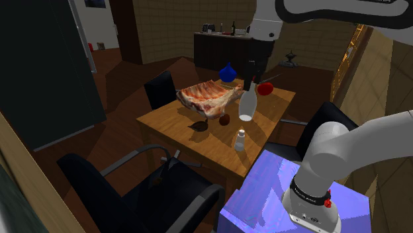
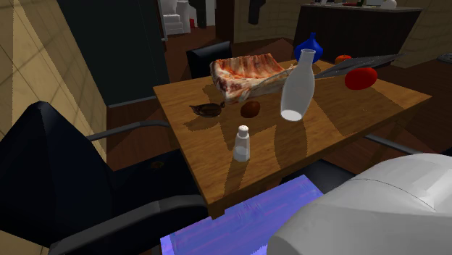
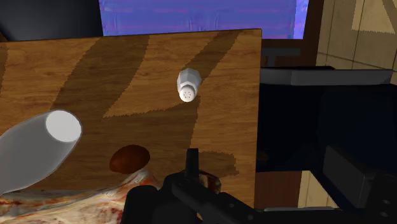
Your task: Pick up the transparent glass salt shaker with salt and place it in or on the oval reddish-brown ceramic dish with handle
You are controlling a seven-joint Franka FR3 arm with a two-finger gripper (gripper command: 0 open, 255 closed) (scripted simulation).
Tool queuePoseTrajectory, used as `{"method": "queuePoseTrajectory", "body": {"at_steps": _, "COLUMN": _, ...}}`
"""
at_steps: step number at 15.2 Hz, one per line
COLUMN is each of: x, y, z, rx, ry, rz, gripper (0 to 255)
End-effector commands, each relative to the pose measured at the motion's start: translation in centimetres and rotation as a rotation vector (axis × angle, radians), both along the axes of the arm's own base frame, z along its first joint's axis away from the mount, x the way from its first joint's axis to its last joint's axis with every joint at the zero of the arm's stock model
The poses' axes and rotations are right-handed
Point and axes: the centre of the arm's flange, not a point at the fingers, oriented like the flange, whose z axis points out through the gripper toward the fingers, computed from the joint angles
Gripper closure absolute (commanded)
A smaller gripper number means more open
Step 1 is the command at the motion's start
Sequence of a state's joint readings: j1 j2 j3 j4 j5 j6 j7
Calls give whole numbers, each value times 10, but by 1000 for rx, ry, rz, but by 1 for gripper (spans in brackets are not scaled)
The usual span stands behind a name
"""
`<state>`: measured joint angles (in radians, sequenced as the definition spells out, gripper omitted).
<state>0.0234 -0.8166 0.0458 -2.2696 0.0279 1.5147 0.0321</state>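
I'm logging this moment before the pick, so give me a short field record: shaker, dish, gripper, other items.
salt shaker: upright on the wooden table, near the edge by the stand, touching nothing
dish: dark brown, handled, near the meat slab
gripper: above the table, well off the salt shaker
other items: brown round object, tilted white bottle, red object

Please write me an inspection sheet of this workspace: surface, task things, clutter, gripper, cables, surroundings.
Surface: wooden table, patchy shadows.
Job's things: white salt shaker upright, apart from the dark brown dish with handle.
Clutter: tilted white bottle, slab of meat, blue vase, red object, reddish-brown oval lump.
Gripper: gripper above the table, not touching the shaker.
Cables: nothing seen.
Surroundings: black chairs, blue stand.
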Motion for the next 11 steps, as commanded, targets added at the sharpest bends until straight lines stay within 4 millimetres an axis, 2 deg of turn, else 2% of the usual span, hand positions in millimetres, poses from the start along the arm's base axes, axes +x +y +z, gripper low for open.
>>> {"method": "queuePoseTrajectory", "body": {"at_steps": 1, "x": 0, "y": 0, "z": 0, "rx": 0, "ry": 0, "rz": 0, "gripper": 0}}
{"method": "queuePoseTrajectory", "body": {"at_steps": 11, "x": 56, "y": -11, "z": -126, "rx": -69, "ry": 147, "rz": 38, "gripper": 0}}
